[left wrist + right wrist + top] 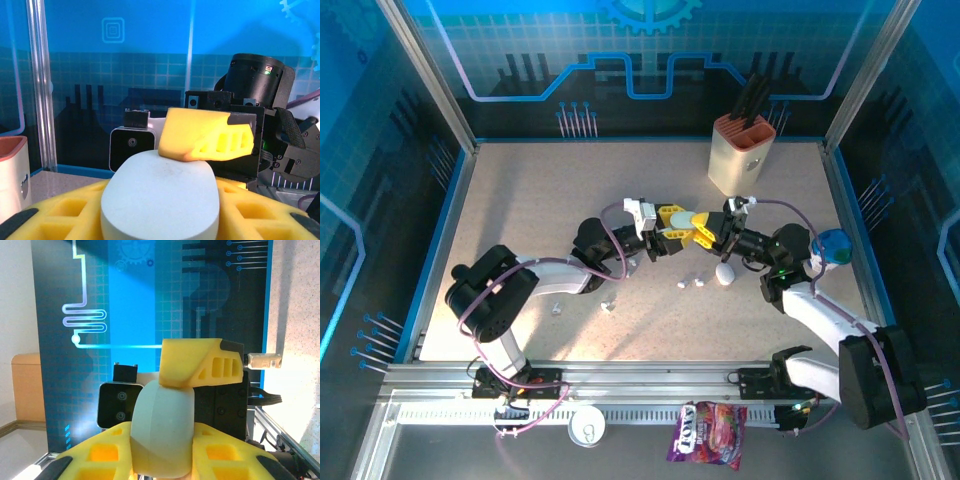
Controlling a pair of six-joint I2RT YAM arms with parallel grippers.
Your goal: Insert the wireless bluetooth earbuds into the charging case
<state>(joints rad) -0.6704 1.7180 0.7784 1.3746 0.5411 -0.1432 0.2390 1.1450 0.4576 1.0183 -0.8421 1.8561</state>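
A pale blue-green oval charging case point(691, 220) hangs above the middle of the table between both grippers. My left gripper point(676, 221) comes in from the left, and its yellow fingers point(60, 215) stand part open around both flanks of the case point(160, 195). My right gripper point(706, 230) is shut on the same case point(162, 425) from the right. One right finger point(200, 137) lies on the case's top. Tiny white earbuds lie on the table: two point(682, 283) point(699, 283) below the grippers, others point(607, 306) point(556, 309) further left.
A second, white oval case point(724, 272) lies by the two near earbuds. A tan knife block point(741, 150) stands at the back right. A blue object point(834, 245) sits at the right edge. A candy bag point(708, 433) and a white disc point(587, 430) lie off the front rail.
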